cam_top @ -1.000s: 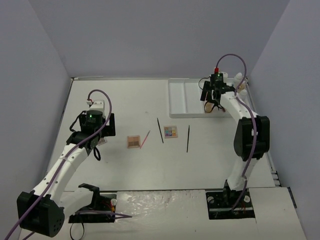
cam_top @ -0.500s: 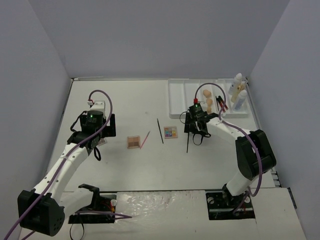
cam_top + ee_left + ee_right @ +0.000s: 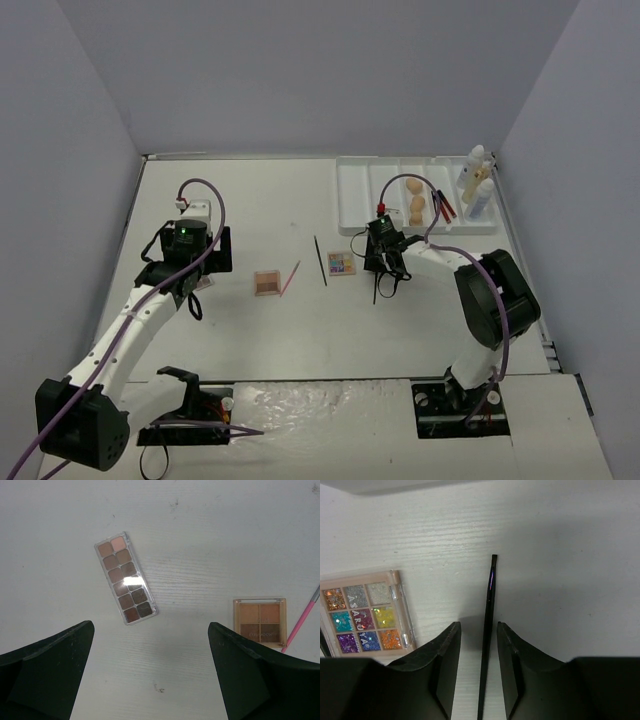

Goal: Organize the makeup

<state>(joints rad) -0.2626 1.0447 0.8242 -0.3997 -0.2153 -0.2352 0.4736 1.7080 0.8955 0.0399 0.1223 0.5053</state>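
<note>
My right gripper (image 3: 383, 262) (image 3: 478, 630) is low over the table. Its jaws stand slightly apart on either side of a thin black pencil (image 3: 489, 615), with a gap on each side. A glitter eyeshadow palette (image 3: 367, 614) (image 3: 341, 263) lies just left of it. My left gripper (image 3: 195, 272) (image 3: 150, 627) is open and empty above a long brown palette (image 3: 126, 578). A square tan palette (image 3: 260, 622) (image 3: 266, 283) and a pink pencil (image 3: 290, 279) lie to its right. A second black pencil (image 3: 320, 260) lies mid-table.
The white divided tray (image 3: 360, 195) stands at the back right. It holds peach sponges (image 3: 417, 207), lipstick tubes (image 3: 443, 205) and bottles (image 3: 475, 185). Grey walls close in the table on three sides.
My right arm has swung from the tray at the back right down and left to the black pencil, and now straddles it. The left arm has not moved.
</note>
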